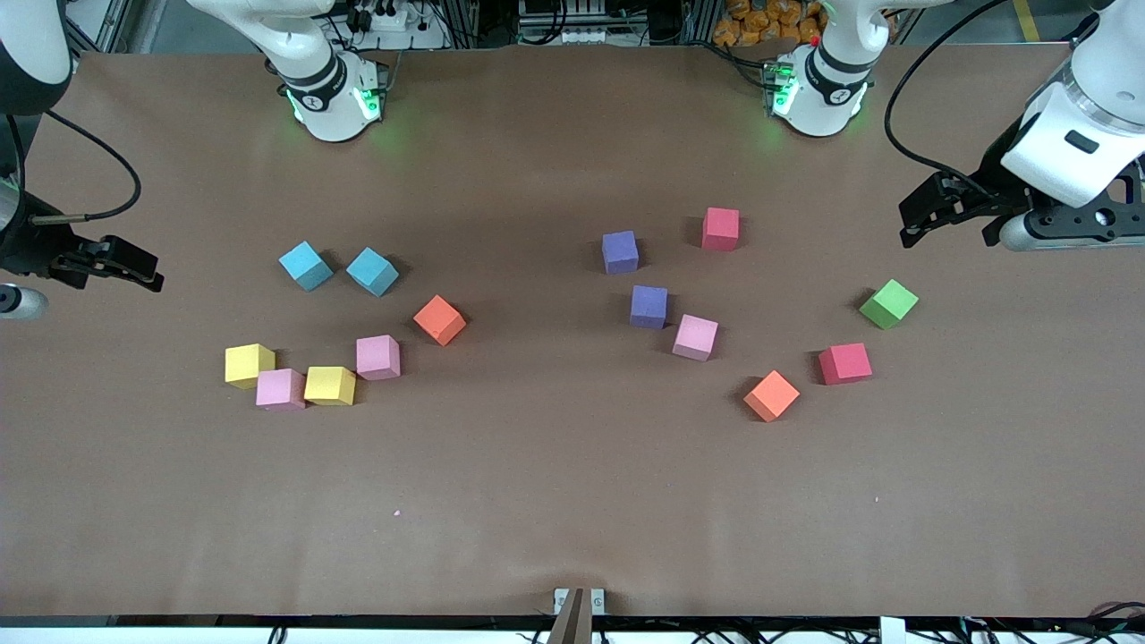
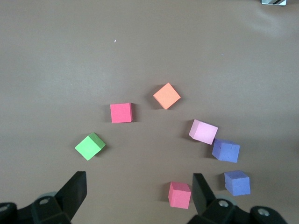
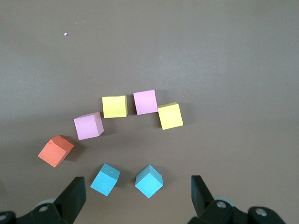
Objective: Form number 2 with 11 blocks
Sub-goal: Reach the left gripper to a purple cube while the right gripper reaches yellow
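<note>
Two white arms are seen, each rising from a rounded white base (image 1: 333, 98) ringed in black and lit green at the foot. A green light is borne on each base (image 1: 818, 89). Black cables are looped to both wrists. The left gripper (image 1: 953, 207) and right gripper (image 1: 112, 261) are black, with wedge-shaped fingers (image 2: 74, 189) fixed by small screws.

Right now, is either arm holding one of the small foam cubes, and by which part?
Nothing is held. The left gripper and the right gripper both hang open and empty at the table's ends, with the cubes lying untouched on the brown table.
</note>
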